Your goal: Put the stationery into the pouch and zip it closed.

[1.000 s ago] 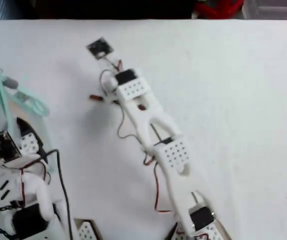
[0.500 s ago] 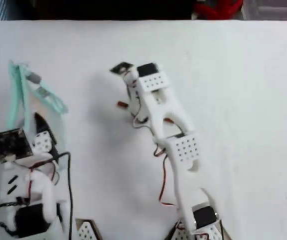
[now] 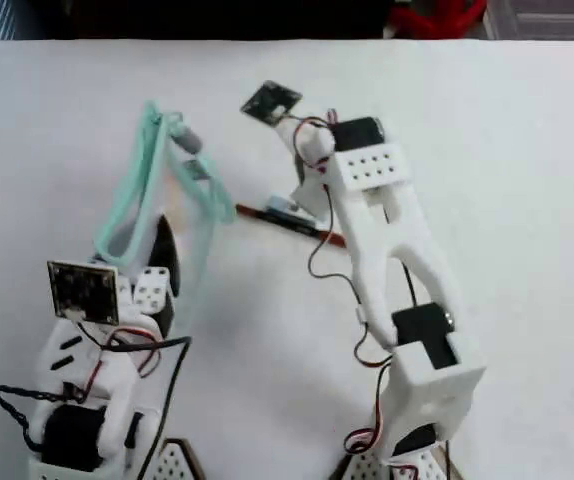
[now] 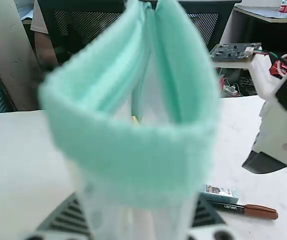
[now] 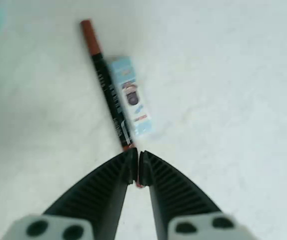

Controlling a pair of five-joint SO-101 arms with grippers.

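Pouch (image 4: 133, 165), soft mint-green fabric rim on clear plastic walls, mouth gaping, stands pinched between the jaws of the left gripper (image 3: 162, 262) over the left half of the white tabletop (image 3: 527, 150). Mid-tabletop lies a pen (image 5: 106, 80), slim black barrel with a reddish-brown cap, touching a small pale-blue rectangular box (image 5: 131, 100). The right gripper (image 5: 136, 162) hangs at a capped end of the pen, ribbed black jaws a bare slit apart; contact unclear

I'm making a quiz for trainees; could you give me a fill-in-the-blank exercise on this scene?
The left gripper holds up a ____ pouch.
The pouch's mouth is ____.
The pen lies on the table beside a small blue ____.
Missing words: green; open; box.
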